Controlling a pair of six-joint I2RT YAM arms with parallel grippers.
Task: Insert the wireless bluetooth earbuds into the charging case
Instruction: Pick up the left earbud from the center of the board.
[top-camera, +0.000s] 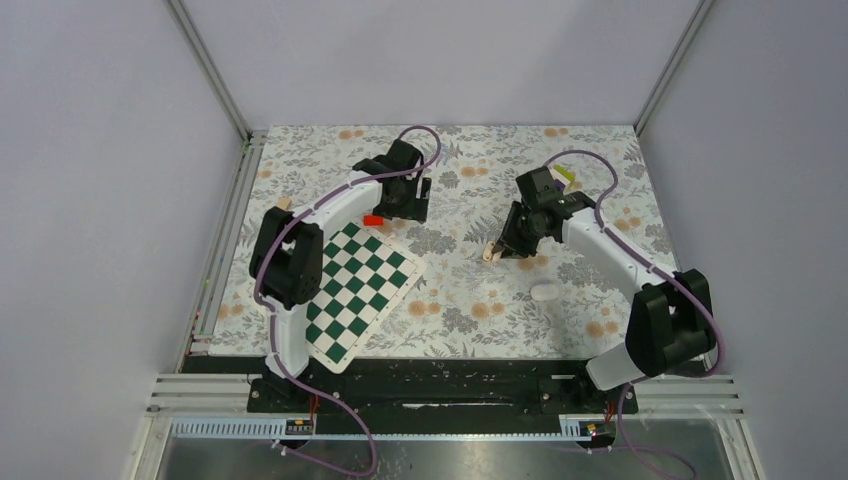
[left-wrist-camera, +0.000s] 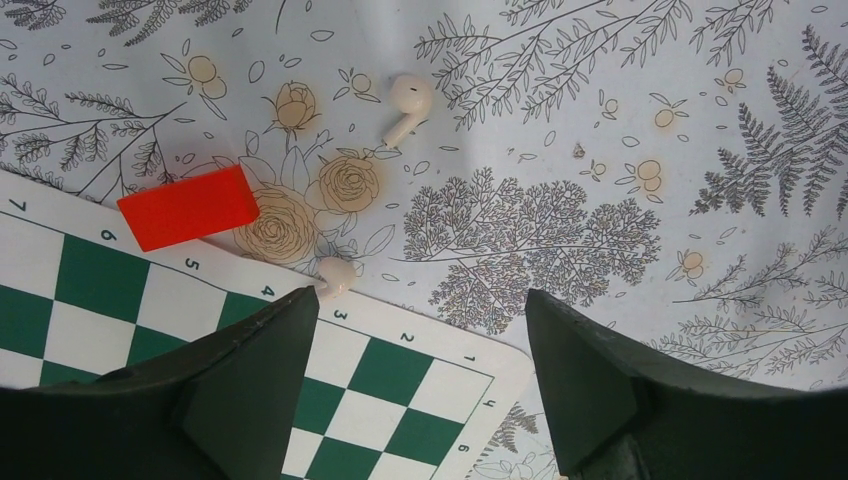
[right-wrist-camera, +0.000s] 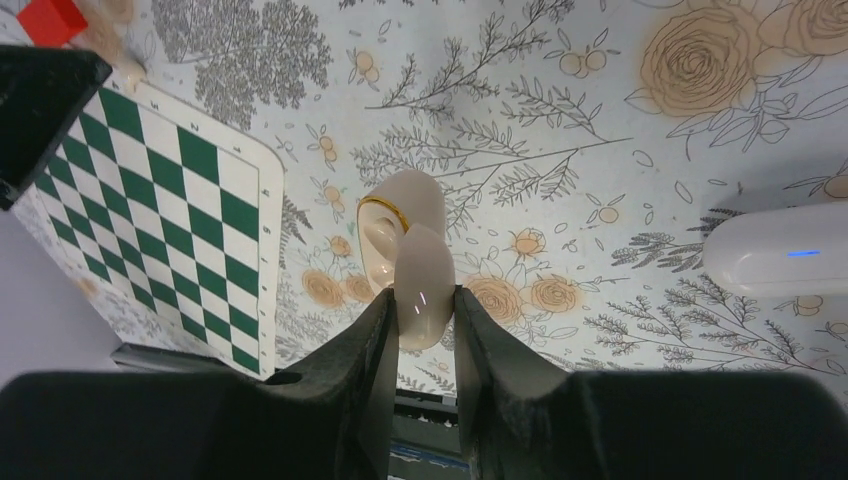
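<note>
My right gripper (right-wrist-camera: 425, 300) is shut on the charging case (right-wrist-camera: 421, 265), a white rounded shell held above the cloth and hinged open, showing a tan inside with a gold ring. From above, the case (top-camera: 491, 252) sits at the tip of that gripper (top-camera: 500, 248), right of the chessboard. One white earbud (left-wrist-camera: 410, 100) lies on the floral cloth. A second earbud (left-wrist-camera: 335, 277) rests at the chessboard's edge, right by my left fingertip (left-wrist-camera: 290, 330). My left gripper (left-wrist-camera: 420, 300) is open over the cloth beyond the board's far edge, nothing between its fingers.
A green and white chessboard (top-camera: 360, 290) lies at the left, with a red block (left-wrist-camera: 187, 207) just off its far edge. A closed white rounded device with a blue light (right-wrist-camera: 790, 250) lies on the cloth near my right arm (top-camera: 545, 291).
</note>
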